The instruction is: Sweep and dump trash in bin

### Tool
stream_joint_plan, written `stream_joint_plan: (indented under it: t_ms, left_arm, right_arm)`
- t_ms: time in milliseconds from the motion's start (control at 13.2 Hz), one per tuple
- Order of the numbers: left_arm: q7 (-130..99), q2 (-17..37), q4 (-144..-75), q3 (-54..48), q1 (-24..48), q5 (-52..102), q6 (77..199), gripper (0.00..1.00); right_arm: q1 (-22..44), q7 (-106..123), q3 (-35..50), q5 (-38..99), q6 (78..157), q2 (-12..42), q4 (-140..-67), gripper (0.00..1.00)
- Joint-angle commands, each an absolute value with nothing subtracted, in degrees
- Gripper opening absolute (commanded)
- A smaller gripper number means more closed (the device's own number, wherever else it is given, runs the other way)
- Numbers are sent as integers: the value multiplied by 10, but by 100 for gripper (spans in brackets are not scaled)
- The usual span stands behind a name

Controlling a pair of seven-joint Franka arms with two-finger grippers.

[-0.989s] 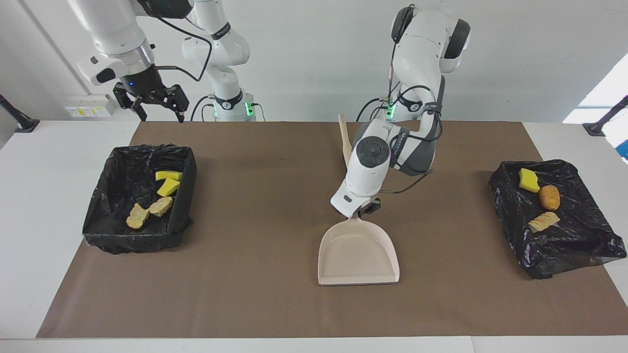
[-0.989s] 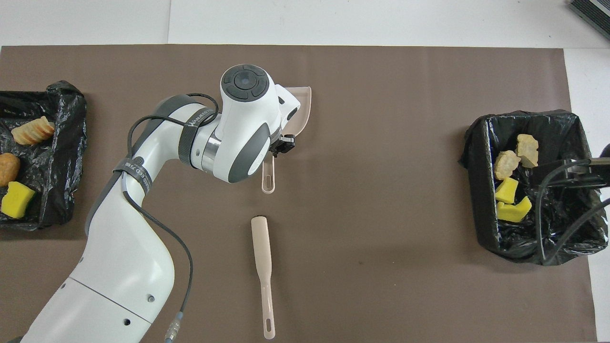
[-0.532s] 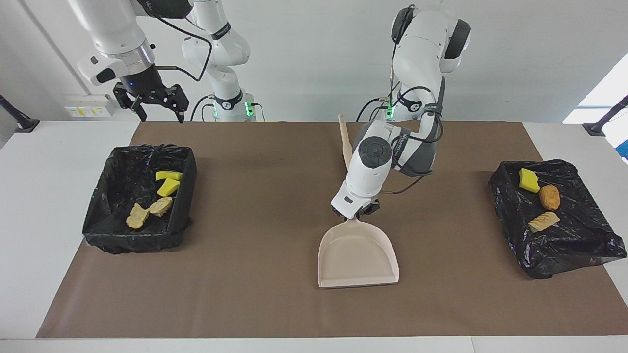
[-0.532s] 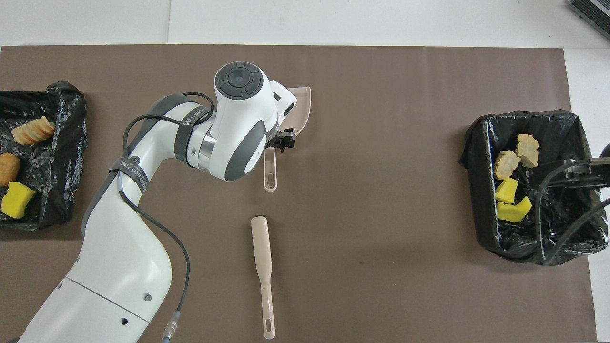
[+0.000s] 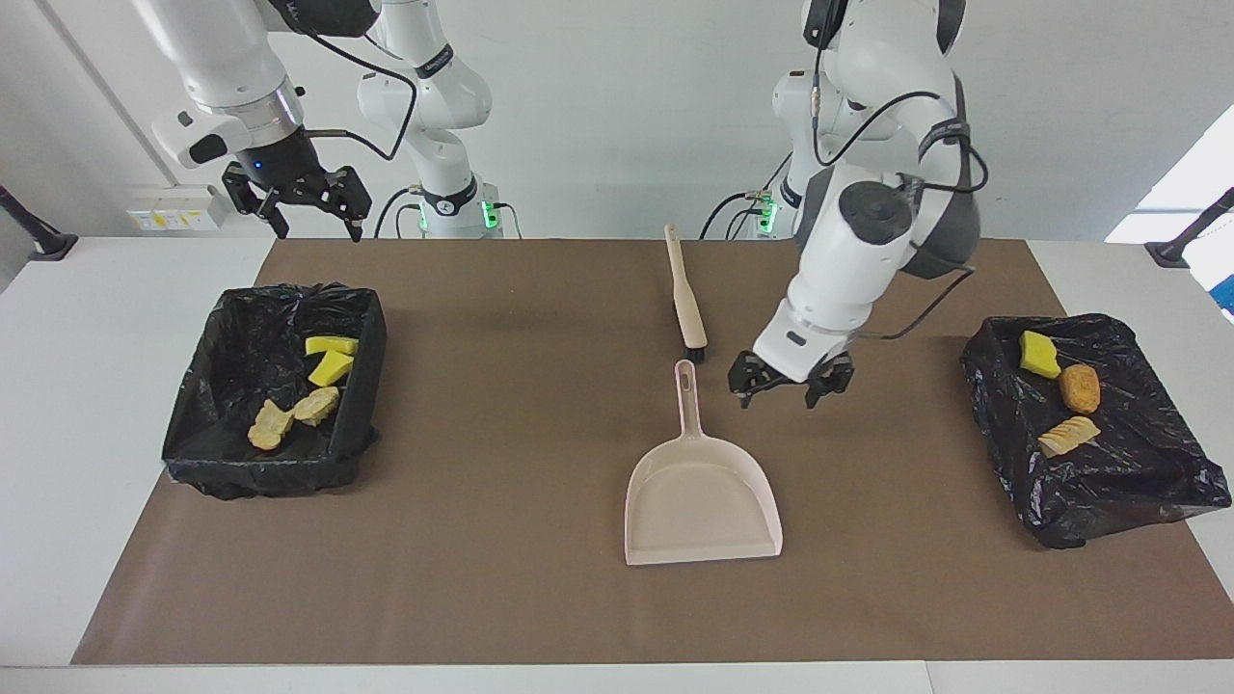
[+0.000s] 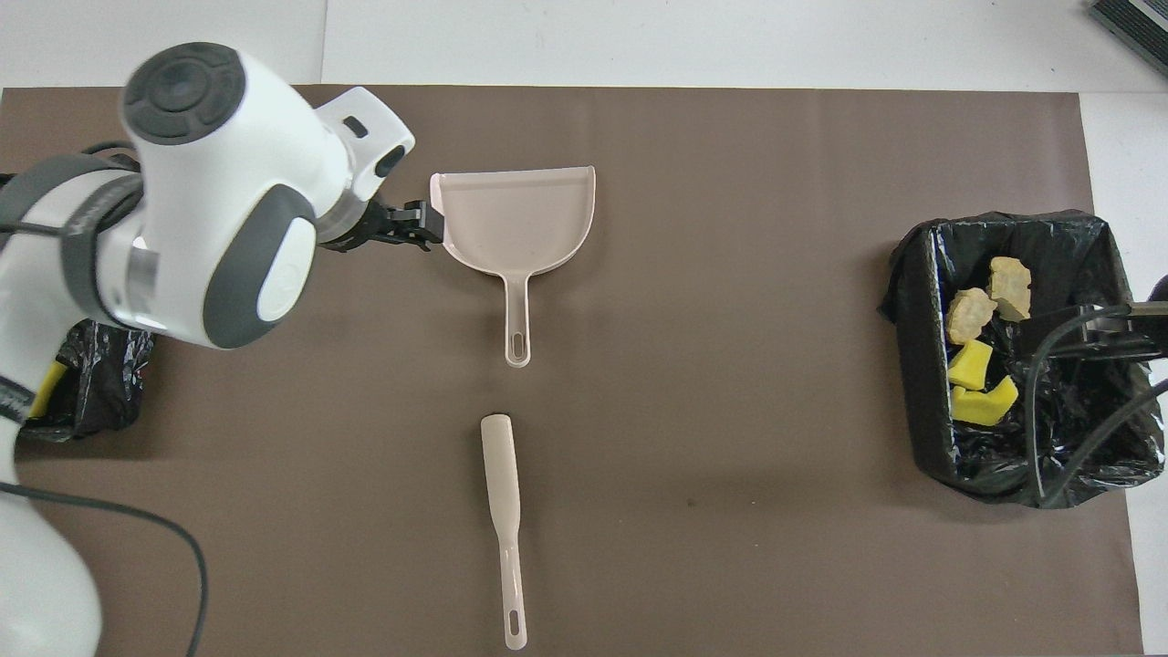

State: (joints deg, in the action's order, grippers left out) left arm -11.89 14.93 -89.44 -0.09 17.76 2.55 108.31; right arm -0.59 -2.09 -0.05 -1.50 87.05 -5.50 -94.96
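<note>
The trash lies in two black-lined bins. The bin (image 5: 270, 472) at the right arm's end holds two yellow sponge chunks (image 5: 331, 359) and two tan chunks (image 5: 289, 416); it also shows in the overhead view (image 6: 915, 319). The bin (image 5: 1109, 492) at the left arm's end holds a yellow sponge (image 5: 1038, 355), an orange-brown lump (image 5: 1079, 387) and a tan chunk (image 5: 1067, 436). My left gripper (image 5: 791, 384) is open and empty, raised over the mat beside the dustpan. My right gripper (image 5: 313, 204) is open and empty, waiting high by the right arm's end bin.
The beige dustpan (image 5: 702, 501) lies flat at mid-table with its handle toward the robots, also in the overhead view (image 6: 513, 219). The beige brush (image 5: 686, 304) lies nearer the robots, in line with the handle. A brown mat (image 5: 501, 578) covers the table.
My left gripper has let go of the dustpan's handle, risen and swung toward the left arm's end. The dustpan stays flat on the mat. The right arm has not moved.
</note>
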Motion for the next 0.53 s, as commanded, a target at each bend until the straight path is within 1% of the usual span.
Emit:
stream_joint_plan:
  t_ms: [0, 76, 228, 304, 456]
  left_arm:
    - [-16, 11, -1014, -6, 122, 29, 1051, 100]
    - [9, -3, -1008, -6, 103, 29, 1016, 100]
    - [55, -46, -1005, -6, 77, 29, 981, 100]
    - [62, -57, -992, -6, 69, 29, 970, 100]
    - [69, -53, -922, 15, 67, 16, 897, 100]
  right_arm:
    - [-4, -26, -4, -13, 887, -63, -963, 100]
    - [-4, -25, -4, -13, 887, -63, -963, 100]
    - [-4, -25, -4, -13, 886, -63, -963, 100]
    - [-4, -25, -4, -13, 886, -63, -963, 100]
    - [-4, -25, -5, -13, 886, -63, -963, 100]
